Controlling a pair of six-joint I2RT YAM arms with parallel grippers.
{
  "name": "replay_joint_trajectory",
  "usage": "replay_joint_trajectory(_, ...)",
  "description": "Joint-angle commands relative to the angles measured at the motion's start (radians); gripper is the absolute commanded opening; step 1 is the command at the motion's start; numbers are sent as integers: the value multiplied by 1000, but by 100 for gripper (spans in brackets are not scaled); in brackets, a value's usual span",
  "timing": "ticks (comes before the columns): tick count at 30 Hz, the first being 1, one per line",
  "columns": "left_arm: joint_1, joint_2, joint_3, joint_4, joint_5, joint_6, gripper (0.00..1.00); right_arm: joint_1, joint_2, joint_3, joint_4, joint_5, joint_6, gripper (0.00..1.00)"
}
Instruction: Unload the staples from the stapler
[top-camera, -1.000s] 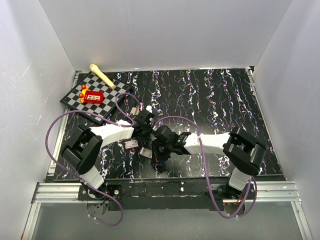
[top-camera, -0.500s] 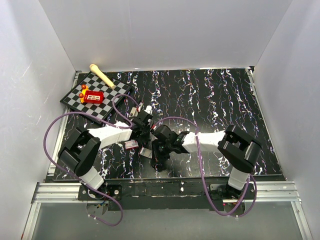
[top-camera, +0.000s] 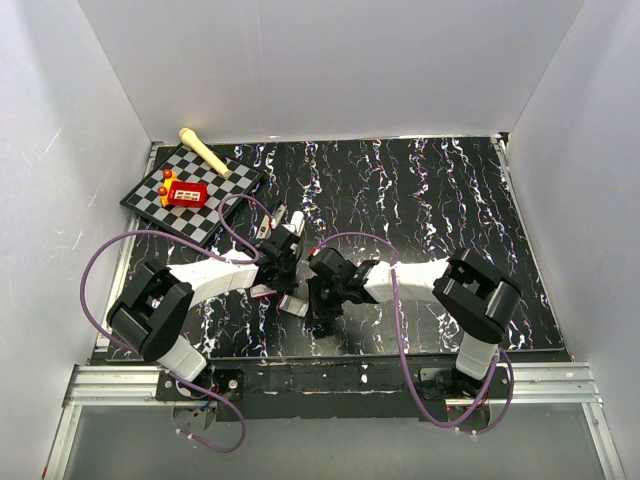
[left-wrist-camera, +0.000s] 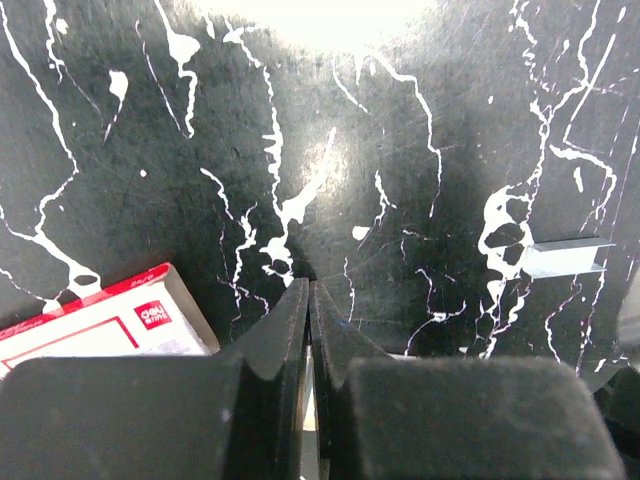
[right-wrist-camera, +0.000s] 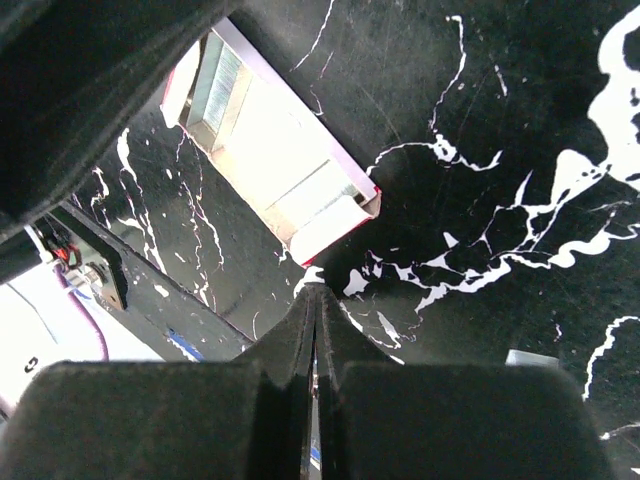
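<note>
Both arms shifted slightly leftward, left fingers (left-wrist-camera: 270, 350) and right fingers (right-wrist-camera: 340, 350) clenched on nothing above the tabletop (left-wrist-camera: 150, 150), staples (left-wrist-camera: 565, 257) lying loose there, box (left-wrist-camera: 100, 320) nearby; unloading looks done, stapler not clearly made out.

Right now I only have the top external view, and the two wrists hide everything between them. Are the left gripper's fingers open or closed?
Observer: Closed. In the left wrist view the left gripper has its tips pressed together over the table.
Operator: Where are the staples?
Observer: A thin silvery strip, apparently the staples, lies flat on the table, to the right in that view, apart from the tips.
Operator: And the other arm?
Observer: The right gripper is shut too; beyond its tips the red-edged box lies open, white inside.
</note>
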Motion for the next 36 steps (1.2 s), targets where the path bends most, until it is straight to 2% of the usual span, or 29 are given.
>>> replay_joint_trajectory(1, -5, -18, -53, -75, 25, -11, 0, -4, 1, 37, -32, 52, 21, 1)
replay_joint_trajectory(36, -74, -168, -166, -123, 63, -97, 0, -20, -56, 19, -50, 206, 73, 1)
